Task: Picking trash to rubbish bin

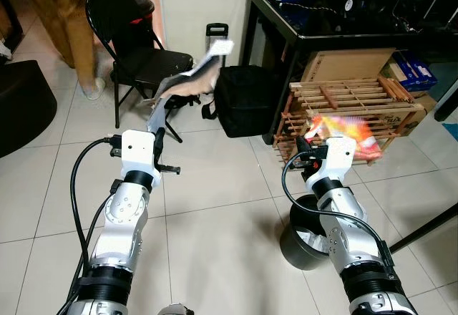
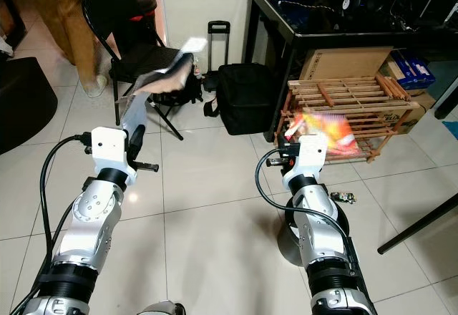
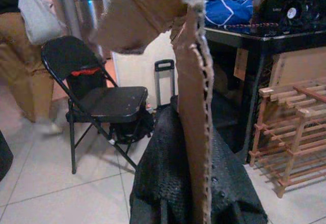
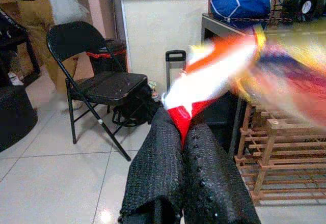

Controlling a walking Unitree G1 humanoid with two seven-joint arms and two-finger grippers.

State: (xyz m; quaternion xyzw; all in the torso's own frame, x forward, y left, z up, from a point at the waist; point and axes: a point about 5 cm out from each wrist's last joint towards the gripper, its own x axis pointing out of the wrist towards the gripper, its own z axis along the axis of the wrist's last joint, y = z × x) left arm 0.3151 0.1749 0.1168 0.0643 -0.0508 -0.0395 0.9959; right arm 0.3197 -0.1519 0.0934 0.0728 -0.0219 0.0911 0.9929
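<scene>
- Holding trash in both arms, the head views show the left gripper [image 1: 159,125] clamped on a torn strip of brown cardboard [image 1: 187,80] raised above the tiled floor [image 1: 215,186], and the right gripper [image 1: 320,141] pinching a blurred red-and-orange snack wrapper [image 1: 343,130]. The dark round rubbish bin [image 1: 304,240] stands on the floor just under the right forearm. A folding chair [image 1: 136,50], a black bag [image 1: 243,100], a wooden rack [image 1: 351,100] and a person's legs [image 1: 71,21] lie beyond.
- Left wrist view: the jaws are closed on the lower end of the cardboard [image 3: 191,107], which rises long and ragged-edged past the fingers [image 3: 158,183].
- Right wrist view: the jaws are pressed together on a red corner of the wrapper [image 4: 224,71]; the rest is smeared, likely flapping.
- Risks, as I judge them: the wrapper is held by a corner only, so a swing could pull it free short of the bin; the long cardboard could catch on the bin's rim and tip out; a release off-centre would drop either piece onto the floor.
</scene>
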